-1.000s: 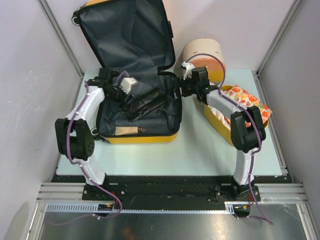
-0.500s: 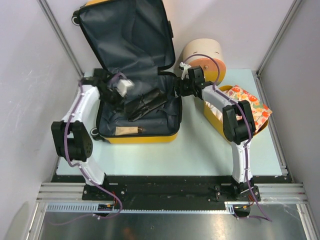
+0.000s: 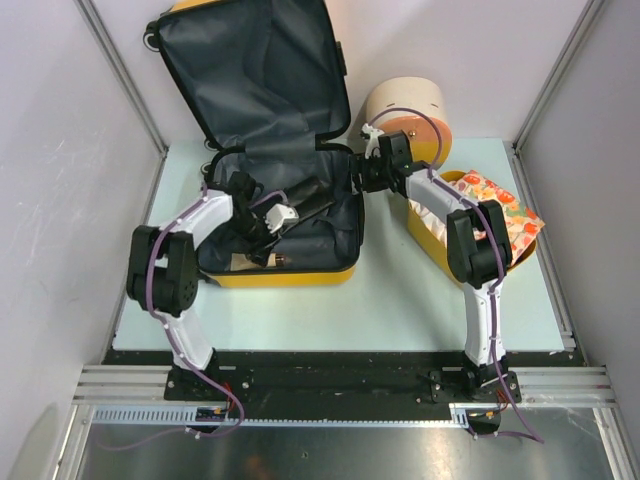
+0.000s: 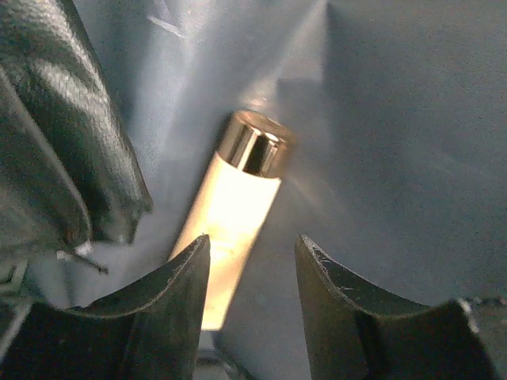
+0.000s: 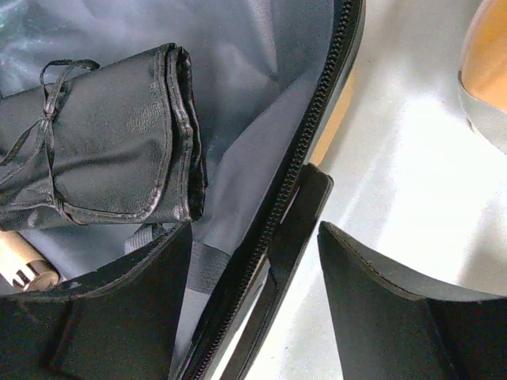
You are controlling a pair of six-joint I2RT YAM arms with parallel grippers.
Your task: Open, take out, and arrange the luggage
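The luggage (image 3: 300,272) lies open on the table, its lid (image 3: 250,70) standing up at the back and showing grey lining. Inside lie a black leather roll (image 3: 305,200) (image 5: 103,150) and a cream tube with a gold cap (image 4: 238,198) (image 3: 255,262). My left gripper (image 3: 263,238) (image 4: 252,245) is down inside the case and open, with the tube's lower end lying between its fingertips, close to the left one. My right gripper (image 3: 358,180) (image 5: 253,237) is open and straddles the case's right rim, with the zipper and black side handle (image 5: 297,222) between its fingers.
A cream-and-pink round box (image 3: 405,110) stands behind the right arm. A yellow basket (image 3: 432,240) holding a floral cloth (image 3: 500,205) sits to the right of the case. The pale table (image 3: 400,300) is flanked by metal frame posts and white walls.
My left gripper has swung from the case's left-middle down towards its front edge, over the tube. The right gripper has shifted slightly to the rim, and its jaws have narrowed.
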